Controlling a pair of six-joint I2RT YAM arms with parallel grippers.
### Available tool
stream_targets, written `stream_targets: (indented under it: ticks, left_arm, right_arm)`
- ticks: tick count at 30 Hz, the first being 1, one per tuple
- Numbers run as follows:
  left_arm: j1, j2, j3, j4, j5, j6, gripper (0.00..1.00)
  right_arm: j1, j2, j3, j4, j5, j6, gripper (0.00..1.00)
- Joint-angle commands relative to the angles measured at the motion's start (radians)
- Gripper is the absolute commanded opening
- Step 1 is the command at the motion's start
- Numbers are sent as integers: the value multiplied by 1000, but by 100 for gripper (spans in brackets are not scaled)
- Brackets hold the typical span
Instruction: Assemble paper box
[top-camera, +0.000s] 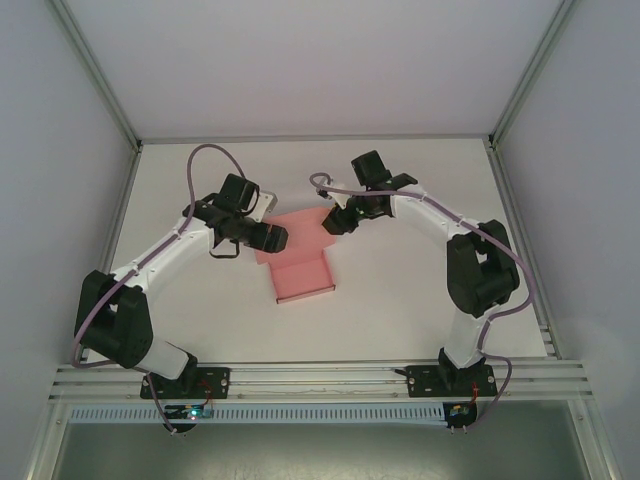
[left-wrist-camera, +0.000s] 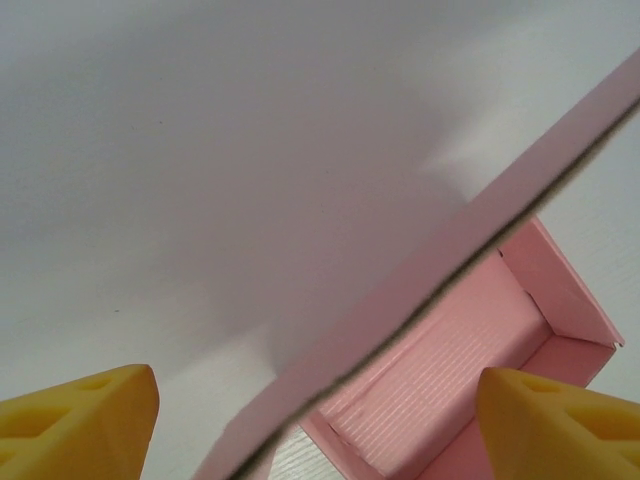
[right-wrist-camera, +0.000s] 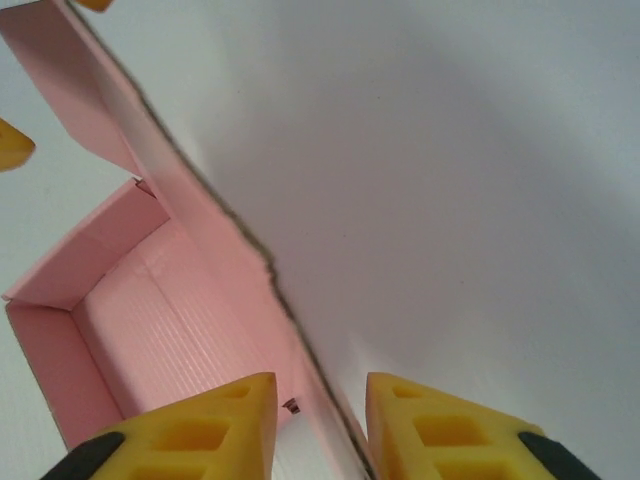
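- Top external view: you are looking at the paper box (top-camera: 303, 278) lying at the middle of the table (top-camera: 441, 177), between the two arms. Its shallow tray (right-wrist-camera: 170, 320) is sitting nearest the bases and a long flap (left-wrist-camera: 480, 220) is standing up at the far end.
- Left gripper (left-wrist-camera: 318, 440): its yellow fingers (left-wrist-camera: 80, 420) are standing wide apart, straddling the flap's edge and touching nothing.
- Right gripper (right-wrist-camera: 320, 430): its jaws are sitting narrow, one finger on each side of the same flap's edge. You cannot tell whether the pads are pressing the card.
- Hazard, buckling: thin card is likely to crumple rather than fold if the right pinch is landing away from a crease.
- Hazard, sliding: nothing is pinning the tray, so a sideways pull on the flap could be dragging the whole box across the table.
- Hazard, twisting: if one left finger is meeting the flap first, it could be skewing the flap against the right side's hold and creasing it wrongly.
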Motion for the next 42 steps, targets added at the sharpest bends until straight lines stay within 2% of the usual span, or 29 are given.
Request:
stream_targets:
  ticks: [1,5,9,11,12,15,20,23,27,34,36,39,42]
  left_arm:
    - [-11,9,23,-67,-48,22,83]
    - [-16,6,15,-76,-50,26,83]
    - [-14,4,4,-84,-57,26,82]
    - [-13,5,2,-97,-65,28,79]
    - [-13,6,0,-99,-71,28,74]
    - [-13,9,3,-111,-83,24,47]
    - [-13,8,16,-96,-81,25,22]
    - [-12,6,21,-75,-84,21,17]
    - [-16,13,39,-14,-95,-47,0]
    - [-57,31,63,158,-139,-154,0]
    - [-61,52,80,194,-155,-177,0]
    - [-67,106,108,257,-192,-243,0]
    - [-88,169,155,261,-277,-305,0]
  right_arm:
    - [7,18,20,-2,-2,11,26]
    - [8,23,17,-1,-22,6,25]
    - [7,23,10,9,-29,11,18]
    - [6,18,3,12,-36,10,15]
    - [7,15,-4,15,-35,11,13]
    - [6,-10,-31,36,-14,16,11]
    - [-1,-54,-74,84,4,36,8]
    - [1,-86,-101,128,17,66,5]
    - [4,-140,-162,250,100,179,1]
    - [52,-213,-261,492,410,428,0]
    - [67,-203,-271,547,513,519,0]
    - [93,-171,-299,659,599,642,0]
    - [142,-139,-317,740,702,689,0]
